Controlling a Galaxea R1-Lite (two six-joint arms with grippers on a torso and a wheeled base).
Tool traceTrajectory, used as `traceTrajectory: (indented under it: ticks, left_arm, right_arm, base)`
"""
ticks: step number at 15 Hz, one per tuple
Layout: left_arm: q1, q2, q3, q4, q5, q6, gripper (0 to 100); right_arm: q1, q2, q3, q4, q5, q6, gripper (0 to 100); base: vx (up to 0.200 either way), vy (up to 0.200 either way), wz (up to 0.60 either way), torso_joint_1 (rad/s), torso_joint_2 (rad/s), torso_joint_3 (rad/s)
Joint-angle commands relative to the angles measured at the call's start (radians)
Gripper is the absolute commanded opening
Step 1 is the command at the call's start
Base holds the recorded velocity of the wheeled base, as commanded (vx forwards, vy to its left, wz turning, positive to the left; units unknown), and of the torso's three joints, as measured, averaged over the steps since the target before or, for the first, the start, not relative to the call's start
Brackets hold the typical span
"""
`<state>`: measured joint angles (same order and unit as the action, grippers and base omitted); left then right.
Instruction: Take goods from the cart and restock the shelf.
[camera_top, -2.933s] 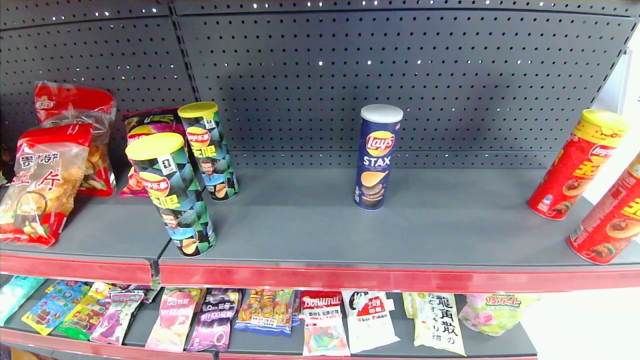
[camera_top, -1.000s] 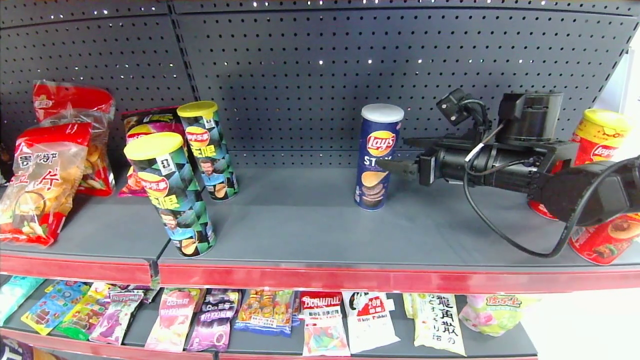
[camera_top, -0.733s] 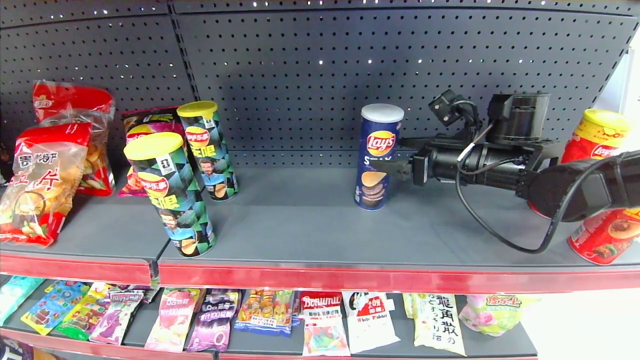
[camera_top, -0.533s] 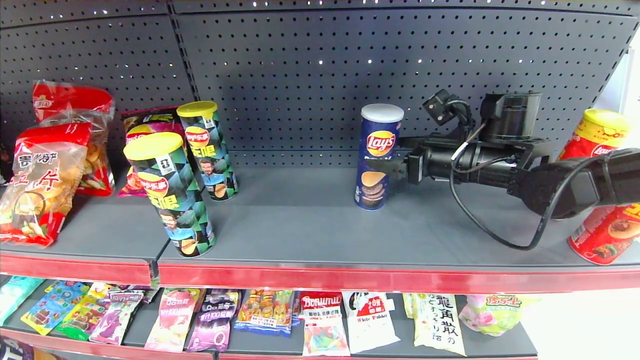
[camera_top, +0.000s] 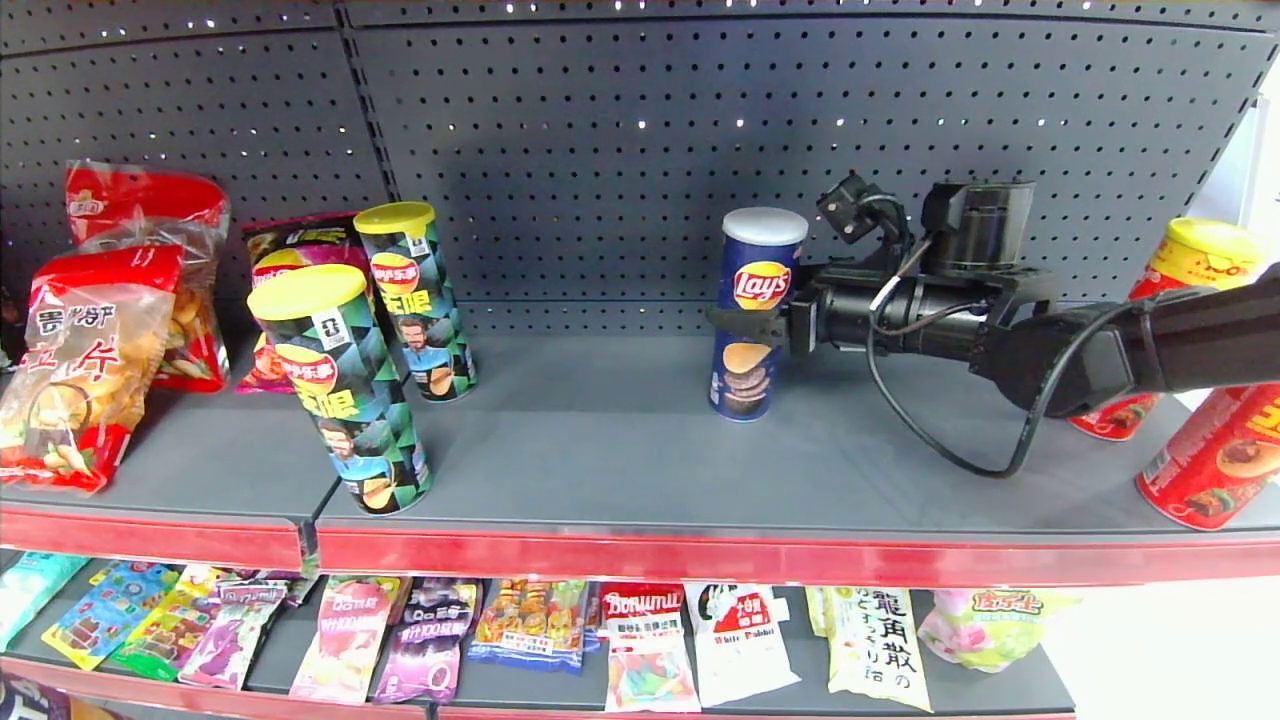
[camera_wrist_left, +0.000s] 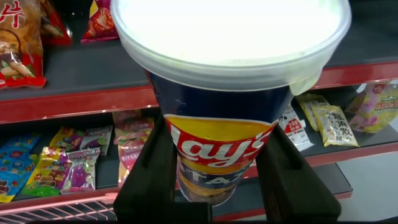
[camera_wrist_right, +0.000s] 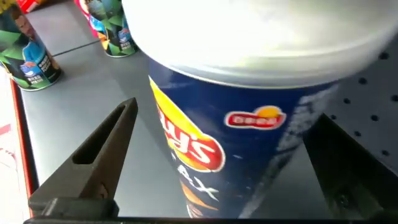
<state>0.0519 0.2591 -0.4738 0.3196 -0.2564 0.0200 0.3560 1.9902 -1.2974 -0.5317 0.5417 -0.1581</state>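
A blue chip can (camera_top: 757, 262) with a pale lid stands upright mid-shelf on the grey shelf board (camera_top: 600, 450). My right gripper (camera_top: 740, 317) comes in from the right at mid-height of that can. It is open, with one finger on each side. In the right wrist view the can (camera_wrist_right: 205, 149) sits between the spread fingers (camera_wrist_right: 93, 162) of the right gripper (camera_wrist_right: 227, 118), with a gap on the near side. A second blue chip can (camera_wrist_left: 224, 106) is held in my left gripper (camera_wrist_left: 217, 158), in front of the shelves.
Two green cans (camera_top: 340, 390) (camera_top: 415, 300) and snack bags (camera_top: 80, 370) stand on the shelf's left. Red cans (camera_top: 1215, 450) stand at its right end, one behind the arm. Bare board lies between the green cans and the blue can. Candy packets (camera_top: 650, 640) fill the lower shelf.
My right arm entered from the right and slid left along the shelf until its fingers straddle the blue can. The can has stayed in place.
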Motion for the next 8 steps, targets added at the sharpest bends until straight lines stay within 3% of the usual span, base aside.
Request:
traceTrajectory:
  ticks: [1, 2, 3, 8]
  left_arm:
    - [0.0, 0.002, 0.001, -0.001, 0.0, 0.0, 0]
    - [0.0, 0.0, 0.0, 0.001, 0.0, 0.0, 0]
    - [0.0, 0.0, 0.0, 0.001, 0.0, 0.0, 0]
    - [0.0, -0.003, 0.006, 0.003, 0.0, 0.0, 0]
  right_arm:
    - [0.008, 0.015, -0.019, -0.001, 0.003, 0.0, 100]
    - [0.008, 0.021, -0.026, -0.001, 0.003, 0.0, 100]
    - [0.008, 0.021, -0.022, -0.001, 0.001, 0.005, 0]
    - [0.024, -0.05, 0.04, -0.001, -0.06, 0.005, 0]
  base:
    - [0.0, 0.0, 0.0, 0.0, 0.0, 0.0]
    - [0.0, 0.0, 0.0, 0.0, 0.0, 0.0]
    - [0.0, 0.0, 0.0, 0.0, 0.0, 0.0]
    - [0.0, 0.0, 0.0, 0.0, 0.0, 0.0]
